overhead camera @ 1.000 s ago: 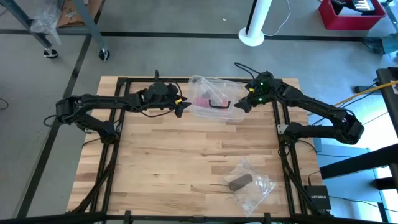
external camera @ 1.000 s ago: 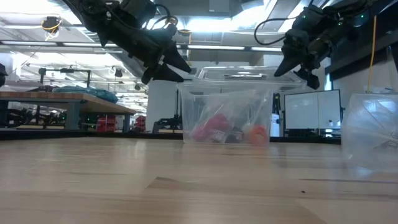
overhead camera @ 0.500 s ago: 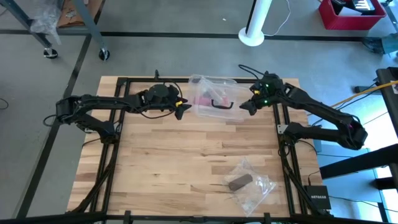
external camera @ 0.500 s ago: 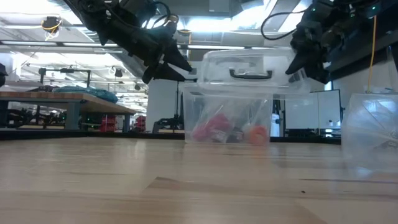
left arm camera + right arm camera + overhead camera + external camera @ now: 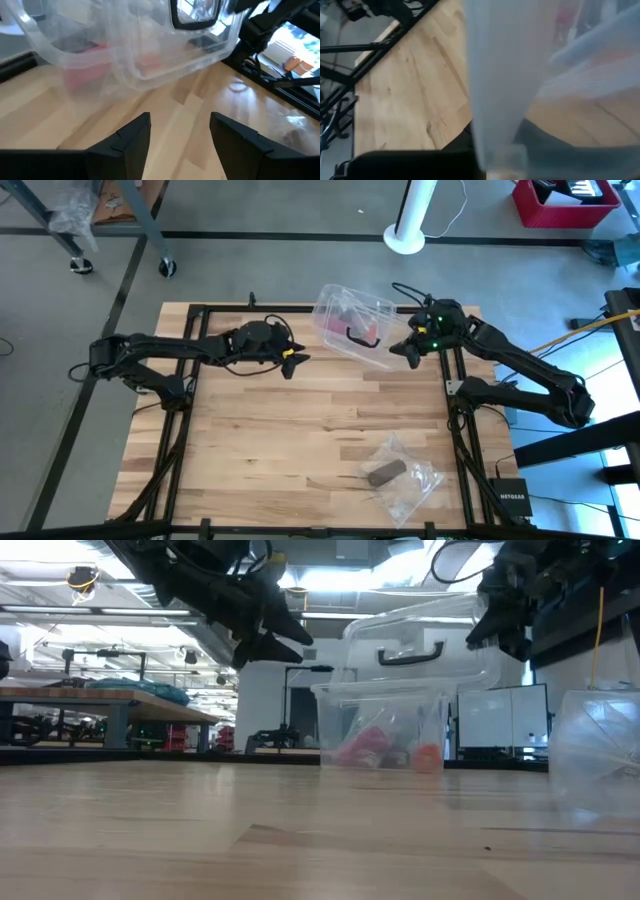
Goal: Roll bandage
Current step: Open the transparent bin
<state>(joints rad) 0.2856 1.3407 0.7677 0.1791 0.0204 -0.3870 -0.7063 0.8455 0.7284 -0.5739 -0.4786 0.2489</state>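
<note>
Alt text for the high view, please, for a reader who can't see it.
From above, the right gripper grips the lid of a clear plastic box at the wooden table's far edge, tilting it up. The left gripper hangs open beside it; a clear bag with a brown roll lies near.

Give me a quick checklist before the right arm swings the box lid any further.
1. Right gripper shut on the lid edge: ok, lid sits between its fingers in the right wrist view.
2. Lid raised off the box: ok, tilted up on the right side.
3. Box base flat on the table: ok in the low view.
4. Left gripper open, clear of the box: ok, beside it, not touching.
5. Bandage reachable: not ok, it lies inside the bag at the near edge.
6. Lid grip firm: cannot tell.
</note>
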